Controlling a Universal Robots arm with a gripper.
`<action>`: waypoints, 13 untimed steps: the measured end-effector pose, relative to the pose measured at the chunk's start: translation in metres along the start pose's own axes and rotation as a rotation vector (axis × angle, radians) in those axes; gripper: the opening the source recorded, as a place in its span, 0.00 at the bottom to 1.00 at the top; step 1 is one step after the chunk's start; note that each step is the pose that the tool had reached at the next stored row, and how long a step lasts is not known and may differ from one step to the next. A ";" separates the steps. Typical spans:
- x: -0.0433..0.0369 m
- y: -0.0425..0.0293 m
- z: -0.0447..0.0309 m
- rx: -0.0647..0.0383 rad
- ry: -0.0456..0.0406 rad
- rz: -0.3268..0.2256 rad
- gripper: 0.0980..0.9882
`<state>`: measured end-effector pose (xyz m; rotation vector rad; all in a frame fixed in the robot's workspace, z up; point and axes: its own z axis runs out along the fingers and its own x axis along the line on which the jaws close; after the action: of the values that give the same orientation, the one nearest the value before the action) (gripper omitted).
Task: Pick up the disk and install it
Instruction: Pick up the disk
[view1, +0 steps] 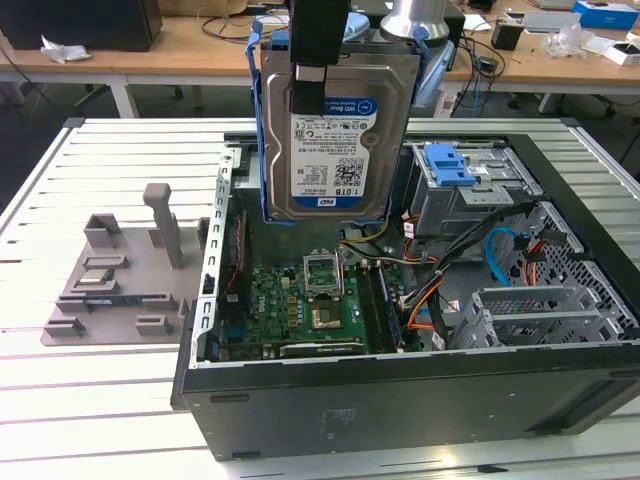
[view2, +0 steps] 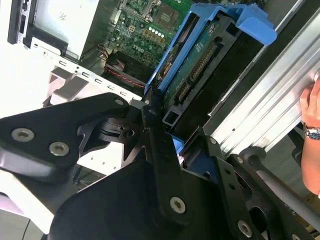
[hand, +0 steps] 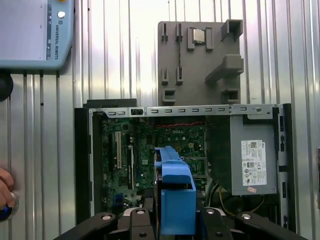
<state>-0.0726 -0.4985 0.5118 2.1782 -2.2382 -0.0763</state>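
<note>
Clamped in the gripper (view1: 308, 88), with its black fingers (view2: 156, 145) pressed against both faces of the upper edge: the disk (view1: 335, 150), upright in its blue carrier, label toward the exterior view, hanging above the open computer case (view1: 420, 400) and well clear of the boards inside. Beneath it all, a slatted metal table (view1: 100, 400). Just beside the case, on the exterior view's left, a grey fixture plate (view1: 120, 290) with moulded holders (a small silver chip (view1: 97, 279) seated in one). Inside the case, a green motherboard (view1: 290, 300); beside that, in the first wrist view, a grey power supply (hand: 252, 155). Toward the exterior view's right, a metal drive cage (view1: 470, 205) topped by a blue latch piece (view1: 447, 163). Near the table's rail in the second wrist view, a person's hand (view2: 311, 107) with a wristwatch.
</note>
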 end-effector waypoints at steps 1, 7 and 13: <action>0.0006 0.0000 0.0001 0.000 0.0001 0.000 0.30; 0.0086 -0.0003 0.0009 0.000 0.0001 0.000 0.30; 0.0199 -0.0006 0.0018 0.000 0.0001 0.000 0.30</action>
<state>-0.0726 -0.5183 0.5096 2.1781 -2.2381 -0.0762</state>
